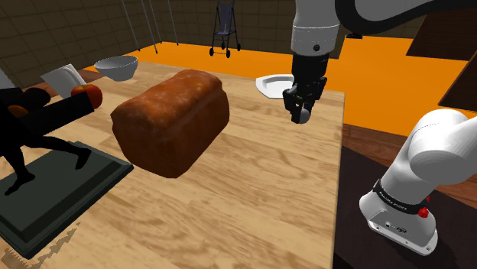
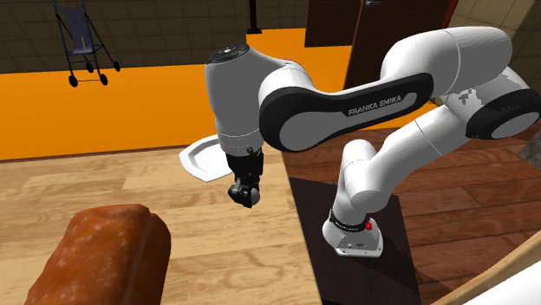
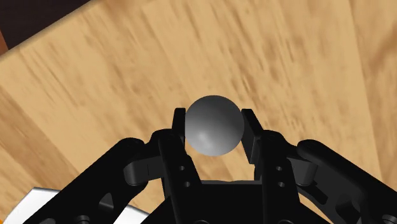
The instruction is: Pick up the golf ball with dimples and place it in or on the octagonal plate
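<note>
Your claw (image 1: 300, 115) clasps the grey golf ball (image 3: 214, 125) above the desk (image 1: 252, 191). Next, carry it over the nearby white octagonal plate (image 1: 272, 85) and release.

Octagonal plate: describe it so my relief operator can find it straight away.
On the wooden table, look past the big brown loaf to the far edge. The octagonal plate lies there, just behind the claw clasping the grey ball. It is white, shallow and straight-sided, unlike the round deep bowl at the shoulder view's left.
</note>
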Controlling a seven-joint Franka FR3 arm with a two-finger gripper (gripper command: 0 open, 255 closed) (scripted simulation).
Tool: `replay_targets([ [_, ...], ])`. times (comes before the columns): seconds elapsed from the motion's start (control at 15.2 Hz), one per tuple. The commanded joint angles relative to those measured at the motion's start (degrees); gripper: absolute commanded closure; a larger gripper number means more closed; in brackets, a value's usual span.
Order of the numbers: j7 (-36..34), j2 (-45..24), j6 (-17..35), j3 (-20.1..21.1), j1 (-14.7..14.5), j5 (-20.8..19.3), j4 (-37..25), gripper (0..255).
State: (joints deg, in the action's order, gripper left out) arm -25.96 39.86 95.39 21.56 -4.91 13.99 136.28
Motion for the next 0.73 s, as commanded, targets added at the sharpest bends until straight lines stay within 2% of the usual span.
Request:
replay_targets([
  [0.0,0.00,0.00,-0.01,0.00,0.00,-0.01,0.01,255],
  [0.13,0.00,-0.01,-0.01,0.00,0.00,-0.01,0.00,255],
  [0.66,-0.36,-0.82,-5.83,-1.02,0.48,-0.98,-6.60,255],
])
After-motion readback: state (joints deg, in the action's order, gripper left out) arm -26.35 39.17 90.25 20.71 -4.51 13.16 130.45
